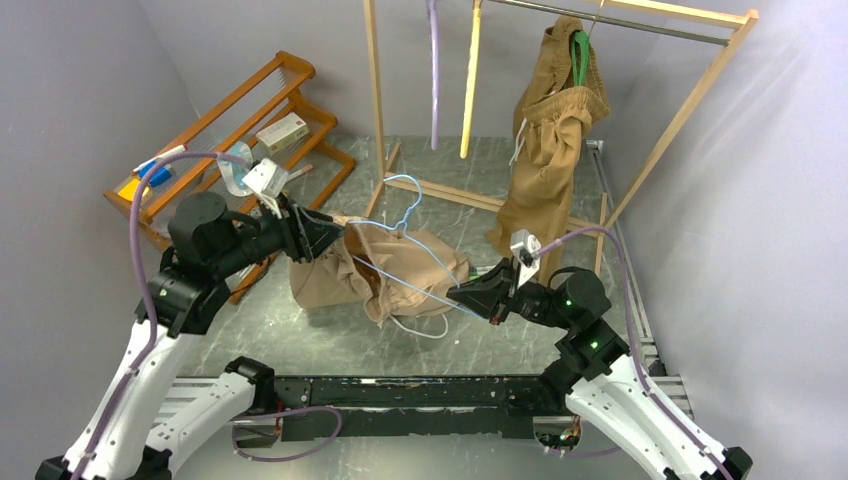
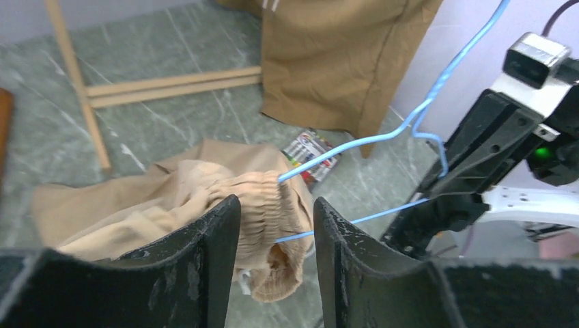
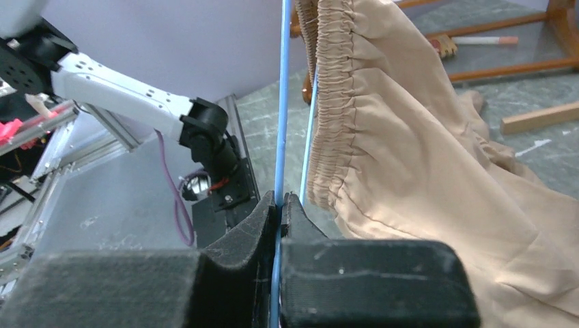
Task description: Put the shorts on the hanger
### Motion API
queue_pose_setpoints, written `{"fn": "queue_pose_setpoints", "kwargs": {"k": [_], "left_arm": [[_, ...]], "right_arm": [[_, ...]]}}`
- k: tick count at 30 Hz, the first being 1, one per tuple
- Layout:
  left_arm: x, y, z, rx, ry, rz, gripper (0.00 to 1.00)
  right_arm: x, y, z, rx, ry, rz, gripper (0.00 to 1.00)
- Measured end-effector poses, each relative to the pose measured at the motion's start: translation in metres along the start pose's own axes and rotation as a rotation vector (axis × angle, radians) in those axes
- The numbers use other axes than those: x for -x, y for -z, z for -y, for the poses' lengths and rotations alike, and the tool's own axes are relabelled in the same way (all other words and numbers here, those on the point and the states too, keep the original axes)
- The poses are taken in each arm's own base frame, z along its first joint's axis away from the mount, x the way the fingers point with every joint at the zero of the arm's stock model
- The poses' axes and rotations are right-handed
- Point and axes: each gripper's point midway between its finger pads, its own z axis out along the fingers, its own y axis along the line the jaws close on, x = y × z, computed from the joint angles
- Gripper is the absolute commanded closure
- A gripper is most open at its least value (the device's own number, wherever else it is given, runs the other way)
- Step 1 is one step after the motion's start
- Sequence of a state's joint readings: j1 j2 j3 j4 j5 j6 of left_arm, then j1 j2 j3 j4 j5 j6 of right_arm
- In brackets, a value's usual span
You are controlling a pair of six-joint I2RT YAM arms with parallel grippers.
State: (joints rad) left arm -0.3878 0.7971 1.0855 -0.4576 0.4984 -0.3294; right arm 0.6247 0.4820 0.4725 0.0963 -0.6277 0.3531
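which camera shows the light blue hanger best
Top external: it alone shows the hanger nearly whole, hook and arms, across the shorts. Left wrist shows both its wires entering the waistband but cuts off the hook. Right wrist shows just a straight piece pinched in the right gripper.

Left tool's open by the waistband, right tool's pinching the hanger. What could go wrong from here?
1. The left tool stands open, so nothing grips the shorts. They sit bunched on one end of the hanger and may slide off if it tilts.
2. The right tool pinches only thin wire, which may twist or slip under the cloth's weight.
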Motion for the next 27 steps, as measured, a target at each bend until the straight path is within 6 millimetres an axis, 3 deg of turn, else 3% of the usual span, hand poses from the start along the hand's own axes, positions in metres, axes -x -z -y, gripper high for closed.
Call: {"fn": "queue_pose_setpoints", "kwargs": {"k": [6,16,22,27], "left_arm": [[0.009,0.023,-0.002,0.027,-0.277,0.065,0.55],[-0.005,0.055,-0.008,0.021,-0.841,0.058,0.51],[-0.013,0.057,-0.009,-0.031,-1.075,0.013,0.51],[-0.027,0.045,-0.022,-0.086,-1.123,-0.119,0.53]], "right_arm": [[0.010,0.002,-0.009,0.037,0.017,0.059,1.00],[0.005,0.001,-0.014,0.078,0.022,0.052,1.00],[0.002,0.002,-0.019,0.111,0.036,0.037,1.00],[0.002,0.003,-0.024,0.143,0.050,0.034,1.00]]}}
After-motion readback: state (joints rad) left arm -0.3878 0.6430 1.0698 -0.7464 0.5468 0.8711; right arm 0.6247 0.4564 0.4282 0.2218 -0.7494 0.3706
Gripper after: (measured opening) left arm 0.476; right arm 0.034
